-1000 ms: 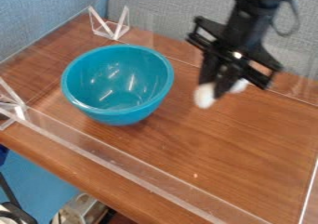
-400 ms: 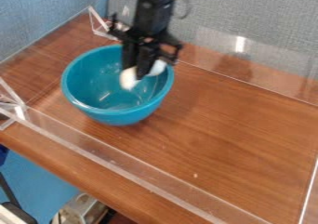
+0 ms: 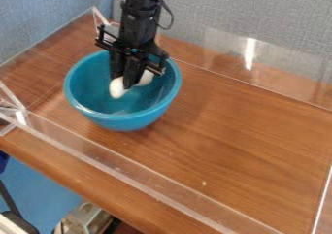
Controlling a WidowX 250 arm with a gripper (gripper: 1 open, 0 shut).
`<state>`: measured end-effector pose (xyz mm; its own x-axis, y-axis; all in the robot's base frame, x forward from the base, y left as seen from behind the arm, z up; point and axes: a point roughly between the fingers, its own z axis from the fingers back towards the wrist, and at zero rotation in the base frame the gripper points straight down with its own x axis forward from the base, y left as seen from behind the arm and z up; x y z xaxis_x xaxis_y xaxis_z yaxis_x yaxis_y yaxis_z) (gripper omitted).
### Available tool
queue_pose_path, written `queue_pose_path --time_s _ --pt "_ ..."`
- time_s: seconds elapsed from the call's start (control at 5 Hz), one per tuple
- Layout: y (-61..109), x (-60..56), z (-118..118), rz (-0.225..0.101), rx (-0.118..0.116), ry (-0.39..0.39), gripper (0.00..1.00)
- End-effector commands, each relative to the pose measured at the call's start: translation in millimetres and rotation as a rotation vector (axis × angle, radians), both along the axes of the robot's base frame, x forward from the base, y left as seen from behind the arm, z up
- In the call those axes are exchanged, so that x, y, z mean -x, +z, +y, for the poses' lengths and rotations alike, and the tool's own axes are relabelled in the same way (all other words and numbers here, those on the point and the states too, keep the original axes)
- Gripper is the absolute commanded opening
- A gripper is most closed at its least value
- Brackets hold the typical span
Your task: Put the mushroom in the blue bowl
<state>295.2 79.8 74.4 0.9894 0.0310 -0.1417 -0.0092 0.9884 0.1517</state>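
The blue bowl (image 3: 97,107) sits on the left part of the wooden table. My gripper (image 3: 124,78) points down into the bowl from above, shut on the mushroom (image 3: 118,86). Only the mushroom's cream-white stem shows below the fingers, hanging inside the bowl just above its floor. The cap is hidden between the fingers.
A clear acrylic wall (image 3: 155,170) runs around the wooden table (image 3: 234,121). Small clear triangular brackets stand at the back left corner (image 3: 107,24) and at the left edge (image 3: 11,107).
The gripper has carried the mushroom leftward from right of the bowl to over the bowl and lowered it inside. Its jaws stayed shut throughout.
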Motion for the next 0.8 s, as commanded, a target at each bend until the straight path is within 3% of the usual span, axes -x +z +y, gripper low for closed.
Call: queue_pose_path --time_s 0.0,0.2,0.6 --pt "13.8 -12.0 -0.1 -0.048 -0.011 0.01 1.0" --pt "15.7 -15.5 -1.3 -0.045 -0.008 0.02 1.0" --pt "17.3 -8.0 -3.1 -0.053 0.009 0.015 1.0"
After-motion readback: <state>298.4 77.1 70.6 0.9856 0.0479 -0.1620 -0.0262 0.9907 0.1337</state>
